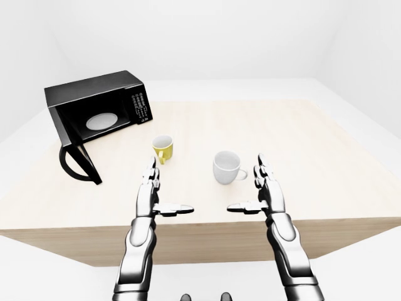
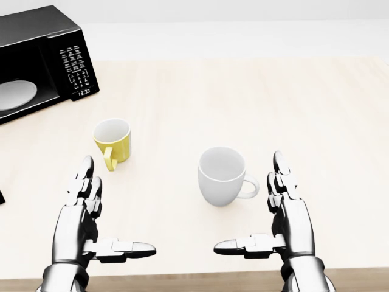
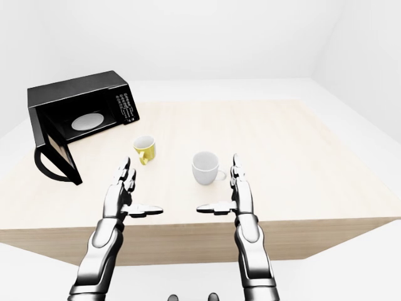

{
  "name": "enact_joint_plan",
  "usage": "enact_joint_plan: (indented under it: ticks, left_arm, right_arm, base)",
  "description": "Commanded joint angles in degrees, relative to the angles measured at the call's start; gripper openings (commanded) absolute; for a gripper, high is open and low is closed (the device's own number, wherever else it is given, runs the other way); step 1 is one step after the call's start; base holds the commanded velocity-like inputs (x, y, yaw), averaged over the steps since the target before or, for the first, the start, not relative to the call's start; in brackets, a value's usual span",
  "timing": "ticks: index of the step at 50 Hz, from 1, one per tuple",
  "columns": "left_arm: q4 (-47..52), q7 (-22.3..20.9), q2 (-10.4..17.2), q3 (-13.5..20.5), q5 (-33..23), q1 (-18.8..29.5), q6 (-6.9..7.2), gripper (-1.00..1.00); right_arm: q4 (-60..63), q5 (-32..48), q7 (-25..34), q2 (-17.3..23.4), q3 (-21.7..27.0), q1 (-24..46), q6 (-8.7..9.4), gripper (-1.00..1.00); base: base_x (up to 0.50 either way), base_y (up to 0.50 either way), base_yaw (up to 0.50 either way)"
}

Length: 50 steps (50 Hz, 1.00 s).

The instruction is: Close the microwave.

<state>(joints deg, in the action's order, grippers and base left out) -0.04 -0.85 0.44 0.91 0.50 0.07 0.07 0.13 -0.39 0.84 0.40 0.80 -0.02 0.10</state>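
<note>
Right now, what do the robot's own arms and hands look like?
Both arms are glossy silver-grey metal with dark joints and rounded, segmented forearm shells. The left hand and right hand match: several jointed fingers and a thumb each, chrome links with black gaps. No cables, sleeves or markings are visible.

Microwave [image 1: 94,110] top left on table [image 1: 301,144], door [image 1: 78,162] open; two mugs [image 1: 163,148] [image 1: 227,167] right of it, prob. apart.
</note>
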Motion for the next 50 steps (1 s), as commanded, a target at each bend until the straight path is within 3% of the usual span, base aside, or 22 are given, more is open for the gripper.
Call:
enact_joint_plan:
  ticks: [1, 30, 31, 33, 37, 43, 50]
  left_arm:
    - [-0.05, -1.29, 0.69, 1.45, 0.77, 0.08, 0.08, 1.00]
    - [1.36, -1.52, 0.78, 1.45, 0.77, -0.64, 0.18, 1.00]
    - [4.57, -1.66, 0.68, 1.21, 0.79, -2.03, 1.15, 1.00]
    - [6.49, -1.56, 0.66, 1.33, 0.54, -2.96, 1.28, 1.00]
    - [12.09, -2.23, 0.52, 1.72, 1.19, -5.44, 3.06, 1.00]
    - [20.91, -2.96, 0.09, 1.87, 1.65, -9.92, 4.77, 1.00]
    - [32.73, -4.47, -0.81, 2.00, 1.98, -17.12, 4.93, 1.00]
  right_arm:
    - [0.21, -0.63, 1.33, 0.64, 1.31, -0.06, 0.14, 1.00]
    - [0.49, -0.85, 1.43, 0.47, 1.13, -0.17, 0.16, 1.00]
    - [2.32, -0.90, 1.59, 0.43, 0.88, -0.91, 0.95, 1.00]
    - [4.93, -0.93, 1.76, 0.35, 0.58, -1.99, 2.00, 1.00]
    - [9.99, -1.36, 2.41, 0.01, -0.09, -4.25, 3.82, 1.00]
    - [17.04, -0.54, 2.35, -0.27, -1.42, -7.73, 4.90, 1.00]
    - [28.12, 2.93, 0.45, -0.32, -3.82, -13.52, 4.90, 1.00]
  base:
    - [0.00, 0.00, 0.00]
    - [0.00, 0.00, 0.00]
    - [0.00, 0.00, 0.00]
    - [0.00, 0.00, 0.00]
    - [0.00, 0.00, 0.00]
    - [0.00, 0.00, 0.00]
    - [0.00, 0.00, 0.00]
